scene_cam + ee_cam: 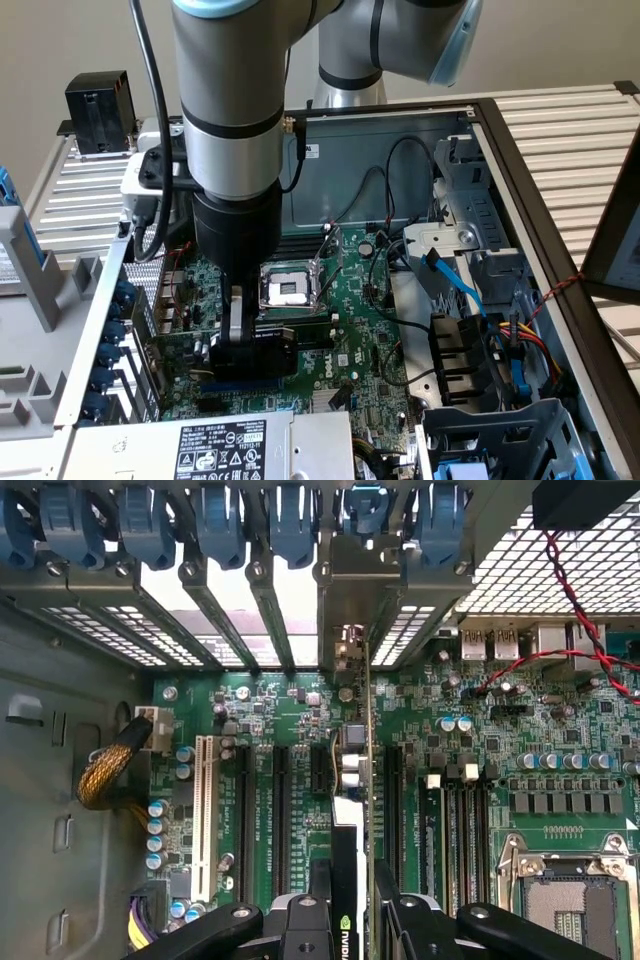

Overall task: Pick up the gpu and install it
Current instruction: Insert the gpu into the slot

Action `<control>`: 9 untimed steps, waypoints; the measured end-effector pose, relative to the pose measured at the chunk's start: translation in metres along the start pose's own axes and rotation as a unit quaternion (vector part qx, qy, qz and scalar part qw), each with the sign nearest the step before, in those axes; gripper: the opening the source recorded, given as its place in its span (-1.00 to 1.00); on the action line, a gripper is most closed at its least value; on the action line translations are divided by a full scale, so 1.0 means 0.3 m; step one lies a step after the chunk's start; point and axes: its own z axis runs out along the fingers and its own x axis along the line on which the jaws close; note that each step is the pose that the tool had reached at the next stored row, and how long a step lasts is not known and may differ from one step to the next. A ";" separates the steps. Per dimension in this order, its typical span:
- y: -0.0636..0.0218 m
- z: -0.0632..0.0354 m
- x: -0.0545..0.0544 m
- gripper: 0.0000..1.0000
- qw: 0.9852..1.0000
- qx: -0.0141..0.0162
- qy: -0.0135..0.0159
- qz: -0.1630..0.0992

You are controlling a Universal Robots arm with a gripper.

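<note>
An open grey metal computer case (340,160) lies on a pale slatted metal table (570,110). A plain beige wall (50,40) stands behind it, and a small black box (99,108) sits on the table's far corner at the exterior view's left. The silver-grey robot arm (235,120) reaches straight down into the case. Its black two-fingered gripper (243,350) is clenched on the gpu (272,348), a thin green circuit-board card with a silvery metal end bracket and a black cooler. In the wrist view the gripper (352,925) has one finger on each side of the gpu (367,770). The card stands on edge over the large green motherboard (480,740), in line with the long black expansion slots (278,800). Its bracket sits against the perforated rear wall of the case, by the row of blue plastic retaining clips (290,520). Whether the card's lower edge is fully down in a slot cannot be told. On the motherboard (370,330), the square silver processor socket (290,288) sits just beyond the gripper. A grey power supply box with a black label (225,445) fills the near edge of the case. At the exterior view's right, a grey metal drive cage (480,230) stands beside a bundle of blue, red and yellow cables (520,345).
</note>
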 end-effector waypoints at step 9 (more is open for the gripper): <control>0.000 0.004 0.000 -0.47 1.000 0.000 0.000 0.001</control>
